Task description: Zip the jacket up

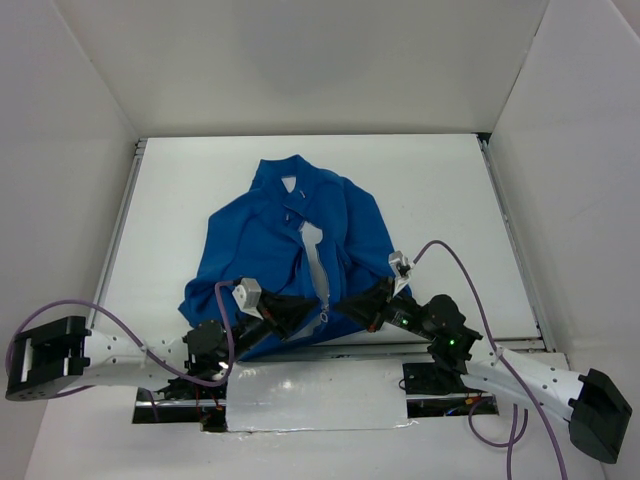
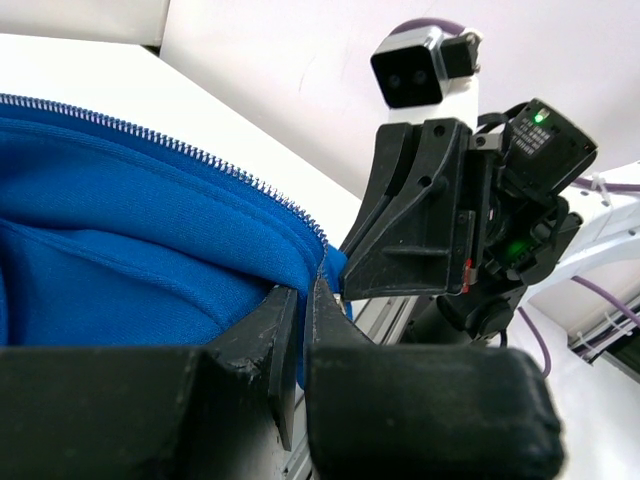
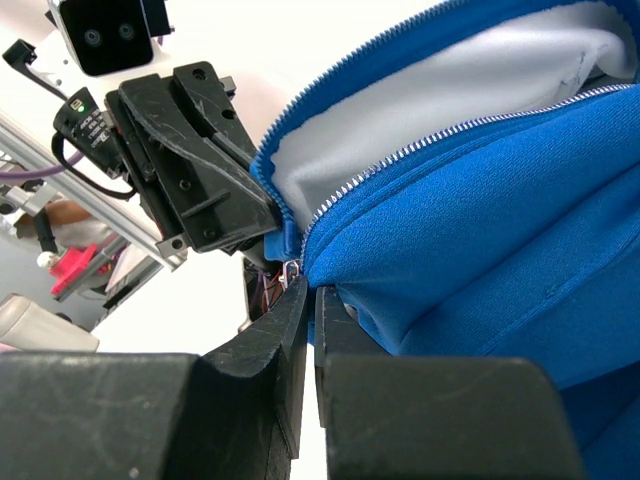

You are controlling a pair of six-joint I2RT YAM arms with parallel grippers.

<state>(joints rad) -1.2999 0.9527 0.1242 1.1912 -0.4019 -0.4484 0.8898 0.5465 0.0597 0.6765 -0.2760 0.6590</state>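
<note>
Low in the centre of the top view, the left gripper (image 1: 292,316) and right gripper (image 1: 368,308) meet at the bottom hem of the jacket (image 1: 260,250). It lies flat on the white table (image 1: 440,190), collar toward the upper edge. Its front stands open along the zipper (image 1: 320,280), with white lining (image 1: 313,240) showing between the blue panels. I judge the step in hand to be joining the two zipper ends at the hem; no teeth look meshed yet.

At the bottom centre of the left wrist view, the left gripper (image 2: 300,298) is pinched together on the blue hem edge. A row of pale teeth (image 2: 200,160) runs off to the upper left, and the right gripper's black body sits very near on the right.

At the bottom centre of the right wrist view, the right gripper (image 3: 310,296) is pressed nearly together, seemingly nipping the hem just under a small metal piece (image 3: 292,268); slider or pin, I cannot tell. The next move calls for seating the pin, then anchoring the hem while the slider is drawn toward the collar.
</note>
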